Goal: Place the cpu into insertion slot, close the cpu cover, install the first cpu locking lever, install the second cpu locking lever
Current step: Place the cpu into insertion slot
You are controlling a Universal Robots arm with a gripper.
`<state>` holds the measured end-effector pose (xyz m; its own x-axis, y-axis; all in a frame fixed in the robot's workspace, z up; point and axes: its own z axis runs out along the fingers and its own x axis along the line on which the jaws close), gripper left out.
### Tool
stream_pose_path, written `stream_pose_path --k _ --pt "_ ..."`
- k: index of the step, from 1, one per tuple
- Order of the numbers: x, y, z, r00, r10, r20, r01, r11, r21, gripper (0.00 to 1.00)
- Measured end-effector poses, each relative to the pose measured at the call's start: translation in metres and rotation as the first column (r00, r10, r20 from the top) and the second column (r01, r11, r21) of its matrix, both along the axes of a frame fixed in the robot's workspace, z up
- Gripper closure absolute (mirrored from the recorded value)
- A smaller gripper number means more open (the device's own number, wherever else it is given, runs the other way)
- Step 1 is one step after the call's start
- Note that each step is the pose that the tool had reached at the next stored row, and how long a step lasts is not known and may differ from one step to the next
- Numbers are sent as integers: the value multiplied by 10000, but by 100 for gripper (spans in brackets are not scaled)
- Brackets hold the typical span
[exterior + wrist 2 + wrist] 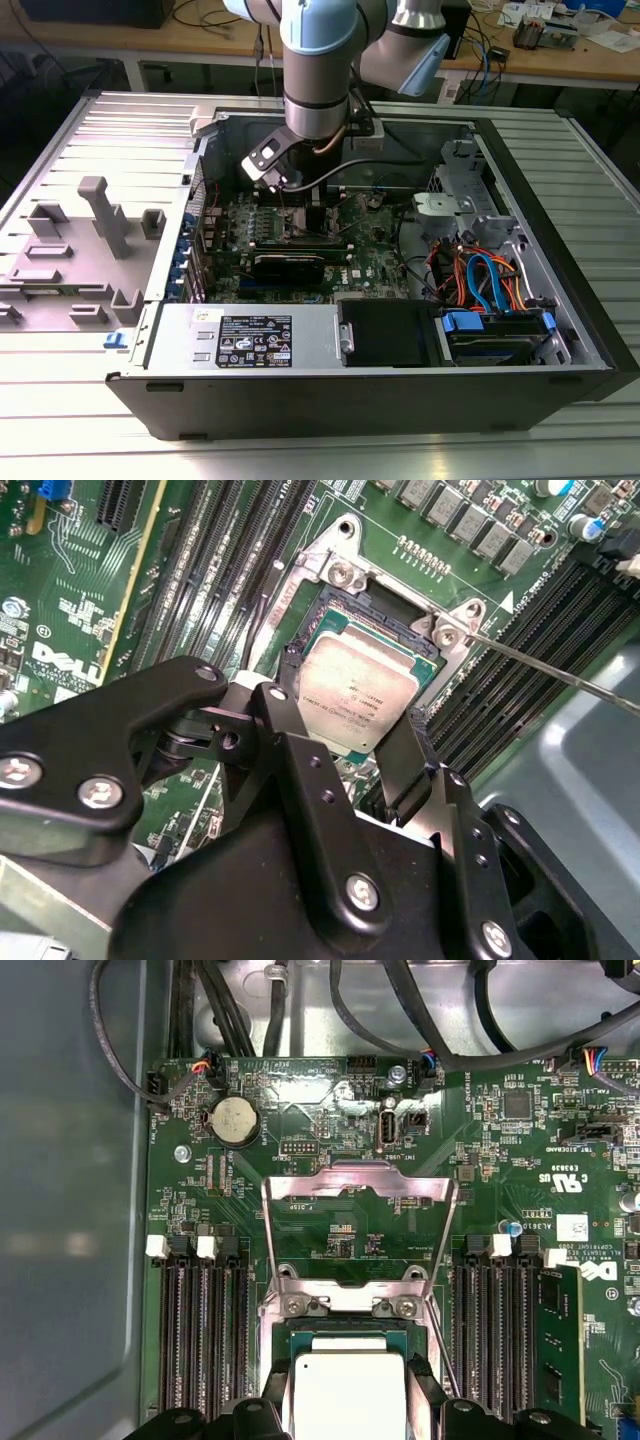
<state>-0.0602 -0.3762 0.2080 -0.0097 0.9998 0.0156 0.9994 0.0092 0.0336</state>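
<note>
Small square silver-topped cpu [360, 685]: clamped between fingers of black gripper [352, 702], at dark silvery-rimmed insertion slot [335, 570]; seating unconfirmed. Thin silvery frame cpu cover [350, 1168]: standing open, closure outstanding. Thin wire locking lever [560, 670]: unlatched.

cpu cover [352, 1173] hinged open beyond insertion slot [350, 1305], memory slots [203, 1330] flanking both sides, cables [225, 1005] along the board's far edge

Even, bright room light; pale glare washes the cpu [350, 1400] top; the case wall [70, 1210] lies dim.
</note>
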Motion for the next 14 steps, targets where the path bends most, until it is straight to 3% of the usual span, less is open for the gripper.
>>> stream_pose_path --k 10,14 --pt "0 6 -63 10000 -31 -1 31 9999 -110 46" --pt "-7 7 -71 10000 -34 0 34 9999 -112 46"
